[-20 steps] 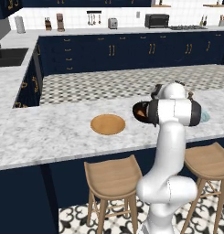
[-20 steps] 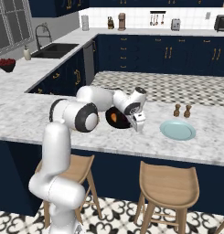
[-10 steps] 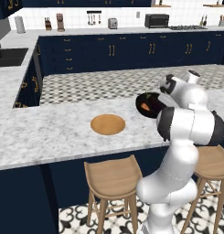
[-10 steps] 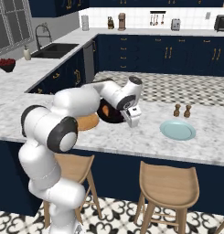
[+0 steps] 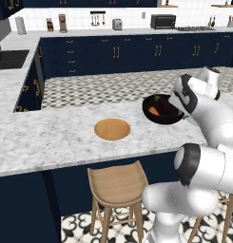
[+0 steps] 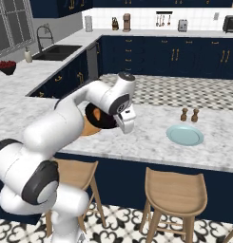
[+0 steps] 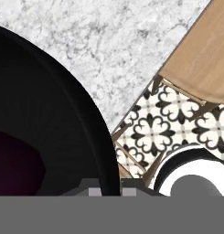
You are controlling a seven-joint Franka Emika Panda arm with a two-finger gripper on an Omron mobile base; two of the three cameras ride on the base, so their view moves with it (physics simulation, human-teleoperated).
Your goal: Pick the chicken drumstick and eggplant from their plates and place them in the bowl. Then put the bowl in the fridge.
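My gripper [image 7: 108, 192] is shut on the rim of the glossy black bowl [image 5: 160, 111], which hangs well above the marble island counter [image 5: 56, 137]. In the bowl lie the orange-brown chicken drumstick [image 5: 153, 111] and the dark purple eggplant [image 5: 162, 101]. The hand view shows the bowl [image 7: 49, 119] at the left, with the eggplant [image 7: 13, 169] deep inside it. From the right base view the bowl [image 6: 99, 116] is partly behind my hand [image 6: 125, 121]. The tan wooden plate [image 5: 112, 129] and the pale blue-green plate [image 6: 185, 135] both lie bare. The fridge is out of view.
Wooden stools [image 5: 118, 182] [image 6: 175, 190] stand along the counter's near side. Two small shakers [image 6: 189, 114] sit behind the blue-green plate. A sink [image 6: 61, 51] is set in the far left counter. Navy cabinets line the back wall.
The arm has swung and folded round, its elbow now near the counter's front edge. The bowl, held throughout, has shifted a little with the hand. Plates have not moved.
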